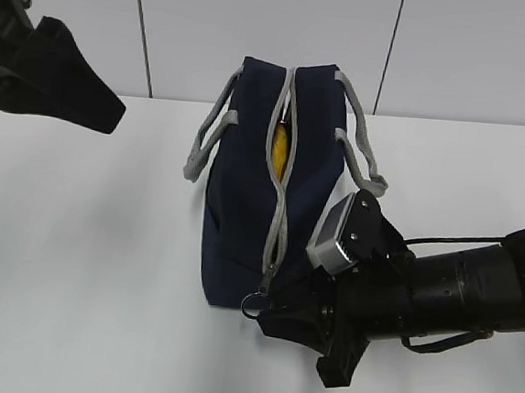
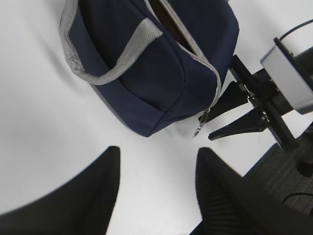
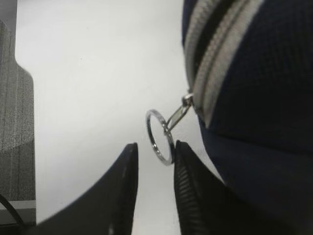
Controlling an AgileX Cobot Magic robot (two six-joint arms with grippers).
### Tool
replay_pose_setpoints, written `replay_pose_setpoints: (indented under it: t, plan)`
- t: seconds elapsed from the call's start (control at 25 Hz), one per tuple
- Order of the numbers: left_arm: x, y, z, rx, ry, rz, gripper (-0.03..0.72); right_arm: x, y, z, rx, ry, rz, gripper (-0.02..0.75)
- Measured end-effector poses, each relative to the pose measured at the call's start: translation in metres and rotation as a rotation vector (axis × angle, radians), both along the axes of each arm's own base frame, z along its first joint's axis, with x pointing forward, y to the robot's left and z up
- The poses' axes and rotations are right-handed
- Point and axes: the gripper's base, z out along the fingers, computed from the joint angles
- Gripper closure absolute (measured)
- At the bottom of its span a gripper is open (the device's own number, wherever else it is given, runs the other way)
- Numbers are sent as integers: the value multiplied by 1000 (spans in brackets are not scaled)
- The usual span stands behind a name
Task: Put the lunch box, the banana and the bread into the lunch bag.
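**Right gripper lined up on the zipper ring of the packed lunch bag**

Exterior view, left to right. At 9–10 o'clock the left gripper (image 1: 70, 88) hangs above the table (image 1: 84, 236), well apart from the bag; its wrist view shows the fingers (image 2: 83, 196) spread wide and holding nothing. At centre stands the lunch bag (image 1: 242, 222), its grey zipper (image 1: 280, 180) parted along the upper stretch, where the banana (image 1: 280, 148) shows yellow inside. The lunch box and the bread are not visible; whether they lie inside cannot be told. At 5 o'clock of the bag the right gripper (image 1: 275, 313) meets the ring pull (image 1: 255, 303).

Right wrist view. The fingers (image 3: 124, 186) stand narrowly apart, the ring pull (image 3: 160, 137) just at their tips, touching the right finger and not yet pinched. Judged step: grasping the pull. To do it well, the gripper advances slightly toward 12 o'clock so the ring sits between the pads, closes firmly, then draws along the zipper line without lifting the bag.
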Motion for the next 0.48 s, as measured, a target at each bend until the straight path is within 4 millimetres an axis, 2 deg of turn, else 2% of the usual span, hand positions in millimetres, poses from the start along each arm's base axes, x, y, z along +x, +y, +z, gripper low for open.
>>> replay_pose_setpoints:
  t: [0.2, 0.4, 0.48]
  plan:
    - [0, 0, 0, 0, 0, 0, 325, 0, 0, -1, -8, 0, -6, 607]
    - [0, 0, 0, 0, 0, 0, 328, 1, -1, -1, -11, 1, -9, 738]
    - [0, 0, 0, 0, 0, 0, 328, 1, -1, -1, -9, 7, -13, 754]
